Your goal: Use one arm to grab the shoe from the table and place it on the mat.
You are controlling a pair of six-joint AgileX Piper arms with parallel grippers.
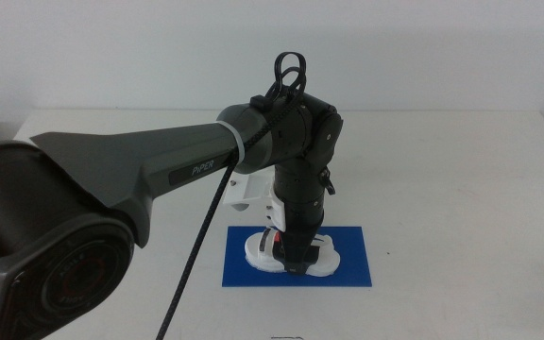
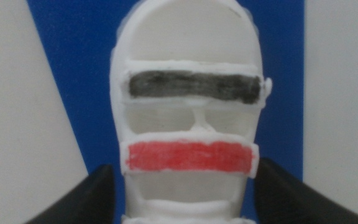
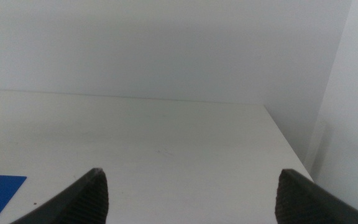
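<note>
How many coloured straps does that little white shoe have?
2 show: on the shoe, a black strap farther from the left gripper, and a red strap nearer it. The jaws flank the shoe, which sits on the blue mat; another strap may be hidden.

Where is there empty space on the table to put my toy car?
The table is bare right of the mat, and behind it toward the wall. It is crowded on the mat: the shoe lies there with the left gripper over it. The right gripper waits over bare tabletop.
</note>
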